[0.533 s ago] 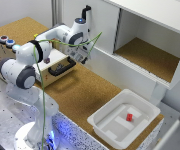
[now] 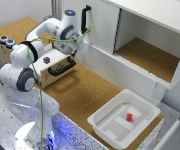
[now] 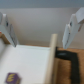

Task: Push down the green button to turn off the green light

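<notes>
Gripper (image 3: 42, 31) spread wide, holding nothing; green button not discernible, only red (image 2: 3, 38) and blue (image 2: 10, 42) buttons far off

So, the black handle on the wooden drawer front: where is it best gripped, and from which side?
Grip the black handle at the middle of its long bar, probably coming from above. The bar appears to stand off the wooden drawer front, held at its two ends, so one finger can pass behind it, one in front.
</notes>
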